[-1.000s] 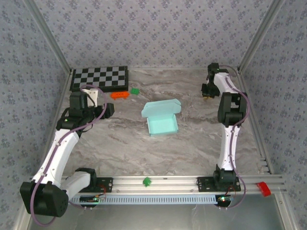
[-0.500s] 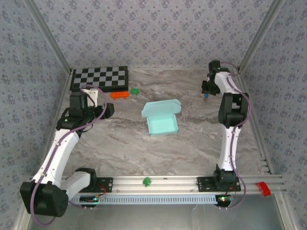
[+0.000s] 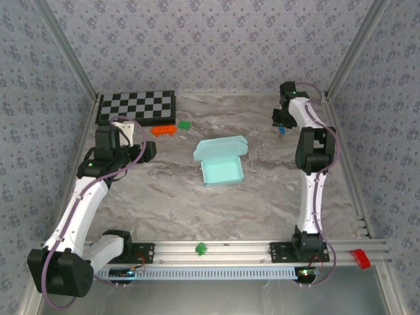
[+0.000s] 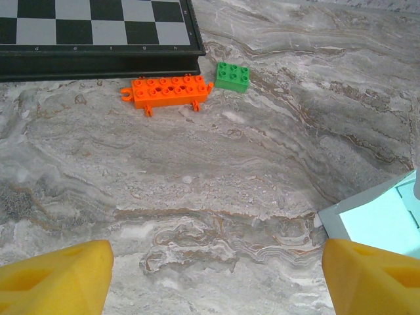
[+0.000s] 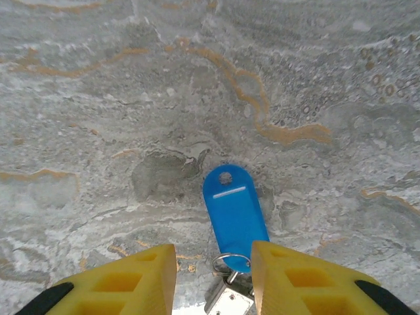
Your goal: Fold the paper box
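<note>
The paper box [image 3: 222,172], pale mint card, stands mid-table with its lid flap [image 3: 221,148] raised at the back. One corner of the paper box [image 4: 374,220] shows in the left wrist view. My left gripper [image 3: 149,152] hovers left of the box, wide open, its gripper [image 4: 216,275] spanning bare marble. My right gripper [image 3: 280,123] is at the far right back, away from the box. In the right wrist view that gripper [image 5: 213,262] stands open above a blue key tag [image 5: 234,213] with a ring and a small metal padlock, lying on the table.
A checkerboard [image 3: 136,107] lies at the back left, with an orange brick [image 3: 164,130] and a green brick [image 3: 184,123] in front of it. A small green piece [image 3: 201,248] sits on the front rail, and a red part [image 3: 359,258] at its right end.
My right gripper's jaws have spread and it has shifted slightly toward the back; the blue key tag now lies on the table below it. The left arm and box have not moved.
</note>
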